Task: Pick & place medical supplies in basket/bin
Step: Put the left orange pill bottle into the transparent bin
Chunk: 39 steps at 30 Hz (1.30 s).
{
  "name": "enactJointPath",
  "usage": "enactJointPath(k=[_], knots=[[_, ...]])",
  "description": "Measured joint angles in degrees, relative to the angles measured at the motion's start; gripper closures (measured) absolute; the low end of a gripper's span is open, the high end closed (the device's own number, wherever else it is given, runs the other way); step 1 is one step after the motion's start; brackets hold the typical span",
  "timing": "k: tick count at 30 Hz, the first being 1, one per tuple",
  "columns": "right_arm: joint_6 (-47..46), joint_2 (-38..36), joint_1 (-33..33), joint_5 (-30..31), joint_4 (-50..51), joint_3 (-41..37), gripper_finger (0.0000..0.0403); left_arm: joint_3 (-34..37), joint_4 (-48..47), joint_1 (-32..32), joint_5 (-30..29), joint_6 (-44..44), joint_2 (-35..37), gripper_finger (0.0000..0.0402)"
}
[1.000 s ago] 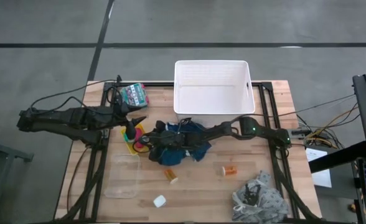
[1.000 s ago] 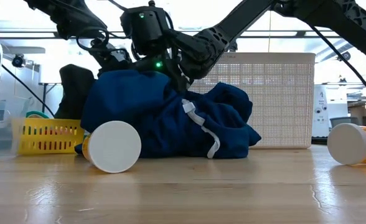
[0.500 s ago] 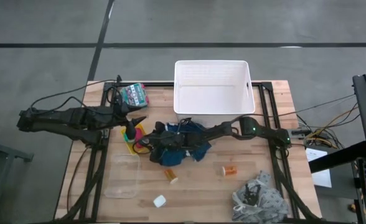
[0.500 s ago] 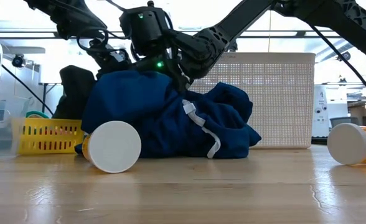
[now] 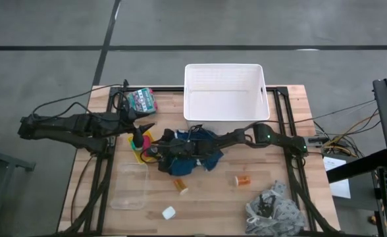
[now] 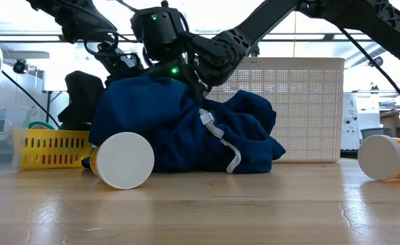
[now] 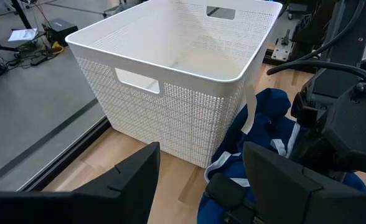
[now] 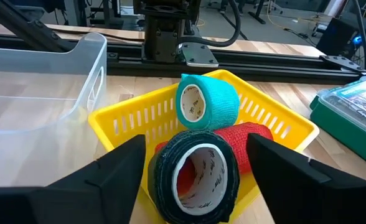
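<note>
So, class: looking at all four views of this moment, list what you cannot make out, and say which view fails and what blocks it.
- Black tape roll, right wrist view: its lower edge is cut off by the picture's bottom, so whether it rests in the yellow tray is unclear.
- Right gripper, high view: too small and dark against the blue garment.
- White tub, low view: walls hide its inside.
- Small white piece, high view: too small to identify.

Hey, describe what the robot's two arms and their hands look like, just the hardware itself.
Both arms are dark, nearly black, built of slim jointed segments. The right arm shows a small green light near a joint, and more green lights glow on its wrist housing in the low view. Black cables trail from the left arm. The left hand and the right hand each have two broad, flat, dark fingers.
</note>
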<state>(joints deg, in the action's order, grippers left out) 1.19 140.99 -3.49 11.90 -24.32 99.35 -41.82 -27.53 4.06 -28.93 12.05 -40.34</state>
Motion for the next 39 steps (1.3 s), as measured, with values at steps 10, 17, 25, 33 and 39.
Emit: enactJointPath(k=[10, 17, 25, 33, 39], knots=[[-0.2, 0.0, 0.0, 0.0, 0.0, 0.0, 0.0083, 0.0, 0.0, 0.0, 0.0, 0.0, 0.0, 0.0164], [-0.2, 0.0, 0.0, -0.1, 0.0, 0.0, 0.0078, 0.0, 0.0, 0.0, 0.0, 0.0, 0.0, 0.0164], [-3.2, -0.7, -0.3, -3.6, -1.0, 0.3, 0.0078, 0.0, 0.0, 0.0, 0.0, 0.0, 0.0, 0.0164], [-3.3, -4.6, -0.8, -5.9, -1.1, 0.3, 0.0078, 0.0, 0.0, 0.0, 0.0, 0.0, 0.0, 0.0164], [-3.8, -8.0, -1.6, -10.5, 0.1, 0.3, 0.0078, 0.0, 0.0, 0.0, 0.0, 0.0, 0.0, 0.0164]])
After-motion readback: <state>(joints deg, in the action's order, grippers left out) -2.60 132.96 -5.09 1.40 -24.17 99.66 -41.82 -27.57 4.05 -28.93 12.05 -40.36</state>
